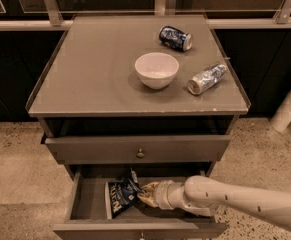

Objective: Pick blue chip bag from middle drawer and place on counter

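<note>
- The blue chip bag (121,196), crumpled dark foil with white block letters, lay inside the open middle drawer (87,206), a shallow grey tray.
- The tan claw (146,194), on a smooth cream arm (235,204), reached in from the right and met the bag's right edge; it was closing on the bag.
- The matte grey-brown bench (95,69) carried a round white bowl (156,70).

On the grey-brown surface (85,79) sit a white bowl (156,69), a dark-blue can (175,38) and a silver-blue can (206,78) by the right edge, while in the grey middle drawer (90,203) the tan end effector (147,194) is at the dark-blue, white-lettered chip bag (121,196).
</note>
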### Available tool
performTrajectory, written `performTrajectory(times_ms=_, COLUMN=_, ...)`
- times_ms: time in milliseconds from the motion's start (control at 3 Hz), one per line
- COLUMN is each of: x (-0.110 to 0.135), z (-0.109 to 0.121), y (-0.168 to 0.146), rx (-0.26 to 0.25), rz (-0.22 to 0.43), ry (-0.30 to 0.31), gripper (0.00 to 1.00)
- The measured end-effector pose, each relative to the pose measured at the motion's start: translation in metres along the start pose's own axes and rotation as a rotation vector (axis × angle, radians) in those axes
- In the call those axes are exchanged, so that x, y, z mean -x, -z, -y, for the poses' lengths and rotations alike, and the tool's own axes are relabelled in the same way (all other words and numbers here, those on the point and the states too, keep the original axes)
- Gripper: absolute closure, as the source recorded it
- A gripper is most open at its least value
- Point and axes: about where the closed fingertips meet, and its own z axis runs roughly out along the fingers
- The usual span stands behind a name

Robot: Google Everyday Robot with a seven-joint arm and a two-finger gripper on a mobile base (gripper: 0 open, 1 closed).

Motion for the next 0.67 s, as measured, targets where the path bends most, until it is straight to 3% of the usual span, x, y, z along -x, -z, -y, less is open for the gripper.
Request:
performTrajectory(times_ms=333, x=0.0000, z=0.0000, y=0.0000, rx=0.000, rz=0.000, ry=0.000, gripper=1.00)
performTrajectory(times_ms=667, x=0.0092, z=-0.0065, y=0.0064, rx=0.024, rz=0.023, ry=0.023, gripper=1.00)
